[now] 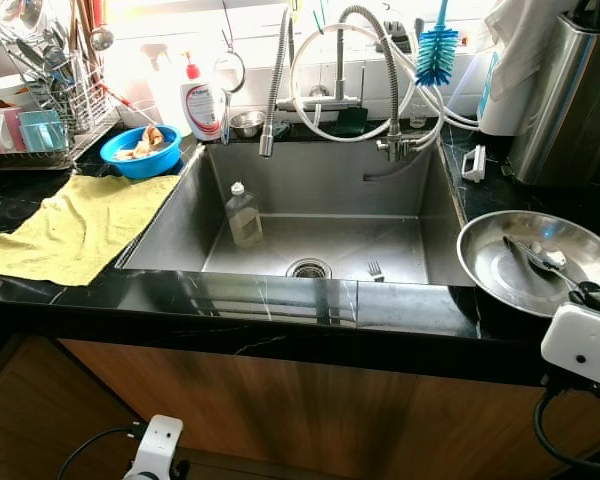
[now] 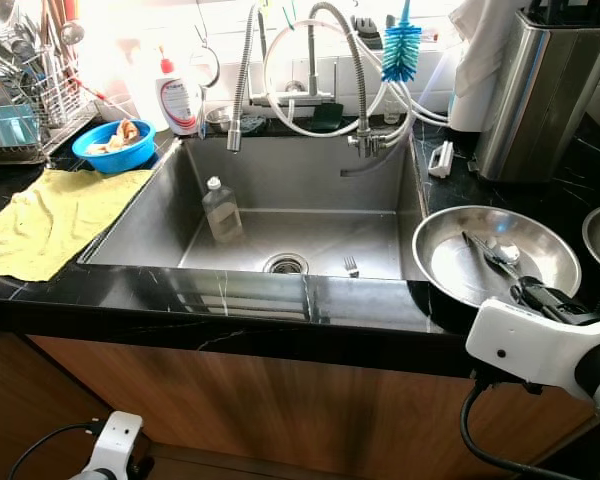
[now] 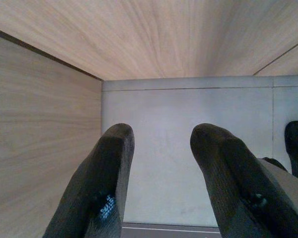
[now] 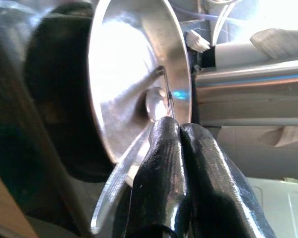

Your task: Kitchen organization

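Right of the sink [image 1: 180, 215] | right gripper [image 4: 181, 130] was clamped on a thin utensil in the steel bowl [image 2: 450, 275], apparently for lifting out | left gripper [image 3: 161, 144] was held open, idle, low by the cabinet.

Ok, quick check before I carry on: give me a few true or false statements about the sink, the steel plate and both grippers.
1. A fork lies in the sink near the drain. True.
2. The right gripper is open above the steel plate. False: its fingers are shut on the handle of a thin utensil that lies in the plate.
3. The clear bottle stands on the yellow cloth. False: it stands inside the sink.
4. The left gripper is open, facing wooden cabinet panels. True.
5. The blue bowl sits in the sink. False: it sits on the counter, behind the cloth.
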Motion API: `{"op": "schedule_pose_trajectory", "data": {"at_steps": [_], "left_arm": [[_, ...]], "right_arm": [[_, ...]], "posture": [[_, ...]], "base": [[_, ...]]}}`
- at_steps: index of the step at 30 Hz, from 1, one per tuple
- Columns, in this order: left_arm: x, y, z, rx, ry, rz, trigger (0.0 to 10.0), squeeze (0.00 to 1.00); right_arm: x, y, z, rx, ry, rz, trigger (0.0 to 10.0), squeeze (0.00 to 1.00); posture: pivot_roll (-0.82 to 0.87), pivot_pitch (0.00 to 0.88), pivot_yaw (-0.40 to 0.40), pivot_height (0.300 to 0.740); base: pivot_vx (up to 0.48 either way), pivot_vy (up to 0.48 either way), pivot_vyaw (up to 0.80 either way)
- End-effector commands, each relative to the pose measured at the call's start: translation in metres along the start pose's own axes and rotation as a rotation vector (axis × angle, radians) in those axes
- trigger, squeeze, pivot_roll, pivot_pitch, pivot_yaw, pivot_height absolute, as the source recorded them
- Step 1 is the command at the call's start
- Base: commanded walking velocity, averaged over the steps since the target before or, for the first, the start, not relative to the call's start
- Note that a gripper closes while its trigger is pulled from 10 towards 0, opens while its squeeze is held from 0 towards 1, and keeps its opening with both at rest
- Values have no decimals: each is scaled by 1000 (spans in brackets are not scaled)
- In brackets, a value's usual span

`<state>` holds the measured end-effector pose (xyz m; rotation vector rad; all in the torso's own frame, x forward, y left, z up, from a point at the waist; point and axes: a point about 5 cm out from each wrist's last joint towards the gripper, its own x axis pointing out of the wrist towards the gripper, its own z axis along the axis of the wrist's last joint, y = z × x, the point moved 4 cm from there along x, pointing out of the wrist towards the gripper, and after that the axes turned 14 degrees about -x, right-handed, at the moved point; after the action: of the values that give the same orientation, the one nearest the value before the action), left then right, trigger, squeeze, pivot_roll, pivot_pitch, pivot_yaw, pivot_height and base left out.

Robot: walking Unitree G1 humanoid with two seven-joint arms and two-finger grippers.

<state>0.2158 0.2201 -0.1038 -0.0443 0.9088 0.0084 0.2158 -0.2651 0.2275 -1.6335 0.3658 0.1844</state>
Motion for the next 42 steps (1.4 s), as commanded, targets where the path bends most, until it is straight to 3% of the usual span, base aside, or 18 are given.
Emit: {"op": "schedule_pose_trajectory", "data": {"at_steps": [1, 6, 8, 12, 13, 15, 17, 18, 22, 24, 25, 28, 29, 31, 32, 34, 37, 42], "left_arm": [[1, -2, -2, -1, 14, 6, 10000, 0], [3, -12, -2, 5, 15, -2, 10000, 0], [5, -28, -4, 11, 17, -18, 10000, 0], [6, -37, -6, 15, 18, -28, 10000, 0], [7, -41, -7, 16, 19, -33, 10000, 0], [7, -43, -7, 18, 19, -36, 10000, 0], [7, -43, -7, 18, 19, -35, 10000, 0], [6, -39, -6, 18, 17, -33, 10000, 0], [5, -31, -5, 18, 14, -25, 10000, 0], [5, -26, -5, 18, 13, -19, 10000, 0], [5, -26, -5, 18, 13, -19, 10000, 0], [4, -24, -4, 16, 10, -13, 10000, 0], [4, -23, -4, 15, 9, -13, 10000, 0], [5, -25, -1, 15, 4, -15, 10000, 0], [5, -25, -1, 15, 4, -15, 10000, 0], [6, -26, 1, 14, -1, -16, 10000, 0], [6, -23, 6, 10, -13, -13, 10000, 0], [11, -36, 23, 21, -32, -25, 10000, 0]], "right_arm": [[0, -4, 0, 11, 7, -29, 10000, 0], [1, -12, 0, 21, 15, -72, 10000, 0], [0, -27, -3, 30, 33, -155, 10000, 0], [-2, -43, -3, 31, 37, -238, 10000, 0], [-5, -59, -1, 43, 24, -331, 10000, 0], [-8, -74, 4, 55, -3, -420, 10000, 0], [-9, -76, 5, 56, -7, -432, 10000, 0], [-13, -90, 17, 80, -77, -525, 10000, 0], [-17, -101, 33, 122, -174, -592, 10000, 0], [-14, -100, 44, 205, -255, -582, 10000, 0], [-14, -100, 44, 205, -255, -582, 10000, 0], [-8, -93, 78, 406, -469, -535, 10000, 0], [-7, -92, 85, 450, -510, -520, 10000, 0], [3, -85, 95, 627, -573, -472, 10000, 0], [3, -85, 95, 627, -573, -472, 10000, 0], [11, -80, 102, 771, -624, -433, 10000, 0], [19, -78, 106, 854, -655, -408, 10000, 0], [30, -77, 107, 950, -684, -378, 10000, 0]], "posture": [[-269, 0, 104, 740], [-268, 0, 104, 740], [-269, 0, 105, 740], [-268, 0, 106, 740], [-268, 0, 106, 740], [-269, 0, 108, 740], [-269, 0, 108, 740], [-269, 0, 106, 740], [-269, 0, 107, 740], [-269, 0, 107, 740], [-269, 0, 107, 740], [-265, 0, 105, 740], [-265, 0, 105, 740], [-263, 0, 102, 740], [-263, 0, 102, 740], [-256, 0, 100, 740], [-249, 0, 95, 740], [-246, 0, 94, 740]], "base": [[0, 0, 0], [0, 0, 0], [0, 0, 0], [0, 0, 0], [0, 0, 0], [0, 0, 0], [0, 0, 0], [0, 0, 0], [0, 0, 0], [0, 0, 0], [0, 0, 0], [0, 0, 0], [0, 0, 0], [0, 0, 0], [0, 0, 0], [0, 0, 0], [0, 0, 0], [0, 0, 0]]}}
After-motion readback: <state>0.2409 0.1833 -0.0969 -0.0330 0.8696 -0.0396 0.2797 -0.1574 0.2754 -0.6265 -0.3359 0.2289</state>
